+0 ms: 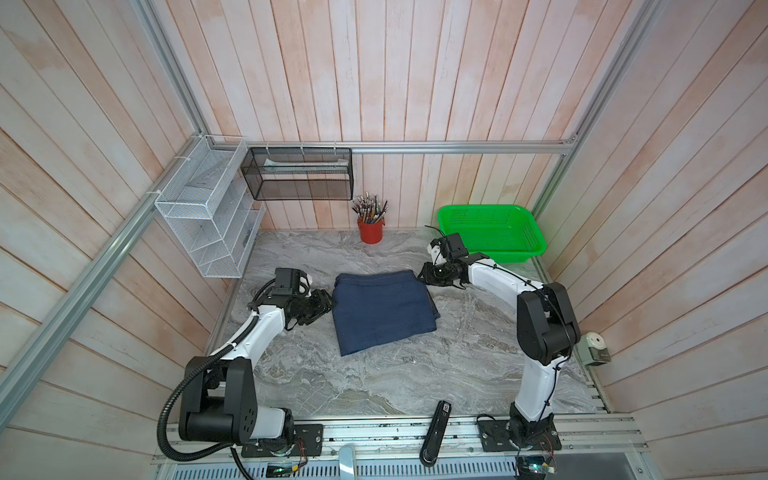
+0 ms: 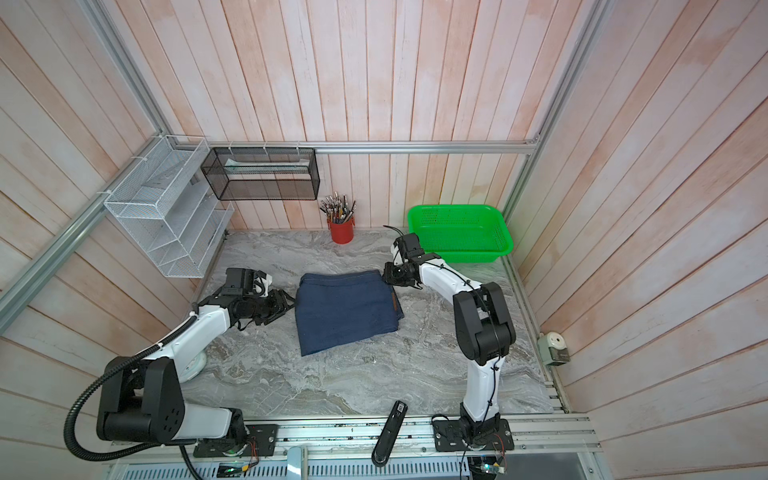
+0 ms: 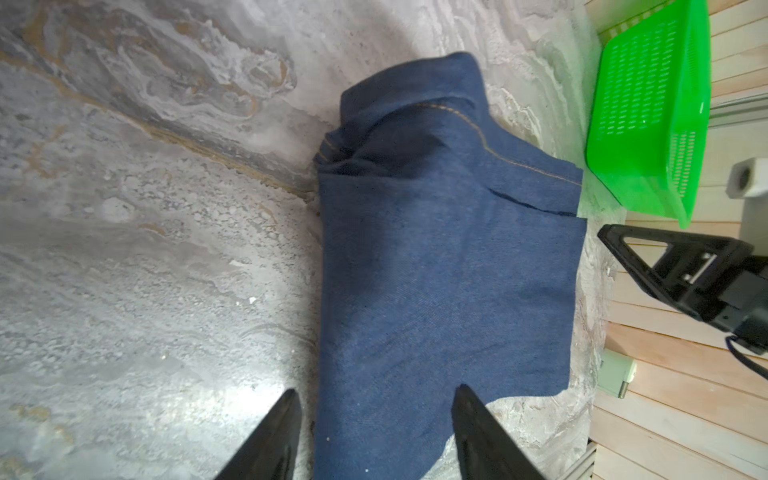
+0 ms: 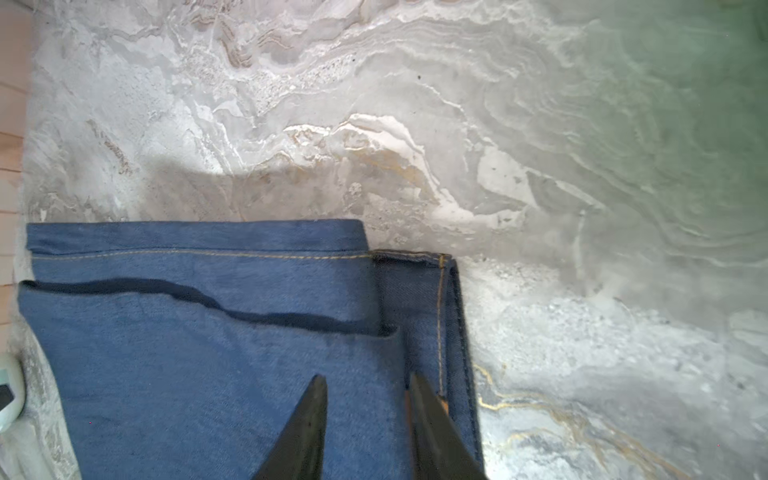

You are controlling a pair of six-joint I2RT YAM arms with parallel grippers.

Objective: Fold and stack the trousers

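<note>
Closest to the viewer, a black handheld device (image 1: 434, 432) lies on the front rail between the two arm bases. Beyond it, the trousers (image 1: 384, 313), dark blue jeans with tan stitching, sit folded into a flat, roughly square bundle in the middle of the grey marble-patterned table (image 1: 374, 382). A small tan patch (image 2: 392, 300) shows on their right edge.

The left gripper (image 1: 328, 305) sits low at the bundle's left edge. Its wrist camera shows the jaws spread wide and holding nothing, with one finger (image 3: 286, 419) over bare table and the other over denim. The right gripper (image 1: 424, 278) is at the bundle's far right corner. Its jaws are parted by a narrower gap and point down over the top layer, just beside the stitched waistband edge. Whether either gripper touches the cloth cannot be told.

Against the back wall stand a green plastic basket (image 1: 490, 232), empty, and a red cup of pens (image 1: 370, 232).
</note>
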